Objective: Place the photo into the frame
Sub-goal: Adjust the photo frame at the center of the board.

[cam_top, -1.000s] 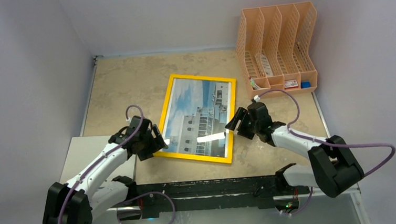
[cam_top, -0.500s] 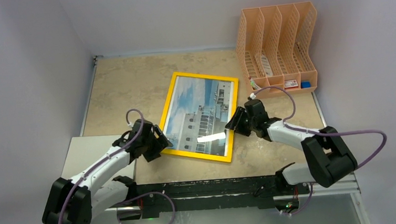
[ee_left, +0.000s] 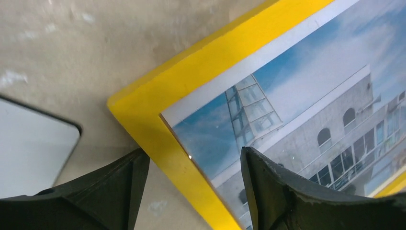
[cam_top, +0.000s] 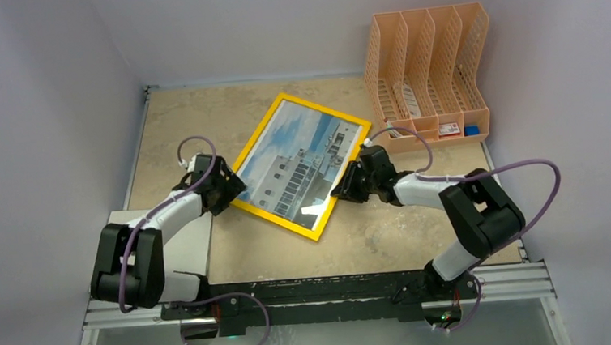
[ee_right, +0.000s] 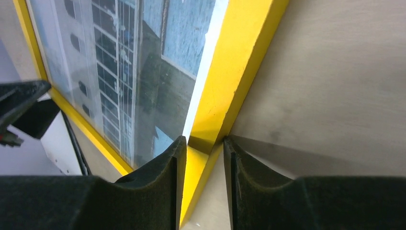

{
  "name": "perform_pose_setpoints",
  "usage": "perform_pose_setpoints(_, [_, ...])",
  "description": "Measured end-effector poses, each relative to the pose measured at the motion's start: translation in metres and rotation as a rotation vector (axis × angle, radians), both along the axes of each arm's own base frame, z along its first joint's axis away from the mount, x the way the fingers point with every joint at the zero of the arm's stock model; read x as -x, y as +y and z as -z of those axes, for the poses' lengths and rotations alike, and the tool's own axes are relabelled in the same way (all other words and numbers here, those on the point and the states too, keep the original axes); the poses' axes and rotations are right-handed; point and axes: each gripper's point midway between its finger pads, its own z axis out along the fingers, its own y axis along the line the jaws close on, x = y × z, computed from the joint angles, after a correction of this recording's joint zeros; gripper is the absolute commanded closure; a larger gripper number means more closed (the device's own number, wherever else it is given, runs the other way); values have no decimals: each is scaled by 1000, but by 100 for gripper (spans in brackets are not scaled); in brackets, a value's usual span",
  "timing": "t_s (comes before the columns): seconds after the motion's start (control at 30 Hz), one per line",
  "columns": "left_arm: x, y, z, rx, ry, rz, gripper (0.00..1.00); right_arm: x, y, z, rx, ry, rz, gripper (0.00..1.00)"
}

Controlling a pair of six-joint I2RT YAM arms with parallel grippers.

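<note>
The frame [cam_top: 327, 109], with bright yellow edges, lies skewed on the table with the photo [cam_top: 297, 161] of a white building under blue sky behind its glass. My left gripper [cam_top: 226, 190] is open. In the left wrist view its fingers [ee_left: 110, 191] straddle the frame's yellow edge [ee_left: 191, 72] near a corner, with the photo [ee_left: 297, 96] beyond. My right gripper [cam_top: 344, 188] is at the frame's right edge. In the right wrist view the gripper [ee_right: 203, 187] is shut on the yellow bar [ee_right: 244, 62], which casts a shadow on the table.
A peach file rack [cam_top: 429, 74] with small items stands at the back right, close to the frame's far corner. A grey-white flat panel [cam_top: 193, 237] lies at the near left under my left arm and also shows in the left wrist view [ee_left: 28, 139].
The frame with the photo has turned clockwise and shifted away from the near edge. My left gripper has moved farther out along with it, my right one mainly to the left.
</note>
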Motion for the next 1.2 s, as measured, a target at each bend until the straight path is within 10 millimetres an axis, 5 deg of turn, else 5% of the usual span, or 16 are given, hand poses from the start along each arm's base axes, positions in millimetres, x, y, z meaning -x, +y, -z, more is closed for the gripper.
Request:
perform_pose_setpoints(0.2, [-43,23,-1,-72,-40,-54,26,-3,52,-7,-38,-12,-101,56])
perform_pose_setpoints(0.33, [-77,36,-2,-87,-72,-89,26,-14,78,-33,-74,-85,-159,47])
perform_pose_setpoints(0.53, [-115,44,-4,-111,-109,-76,25,-38,91,-67,-65,-205,-208,40])
perform_pose_setpoints(0.67, [-118,50,-4,-120,-109,-75,21,-58,79,-71,77,-253,-198,31])
perform_pose_setpoints(0.87, [-111,51,-9,-126,-100,-54,1,-156,63,-103,350,-447,-105,29])
perform_pose_setpoints(1.03, [-98,49,-24,-110,-120,-43,1,-233,11,-105,553,-508,23,35])
perform_pose_setpoints(1.2, [-91,40,-39,-62,-161,-14,10,-279,-41,-79,735,-489,102,42])
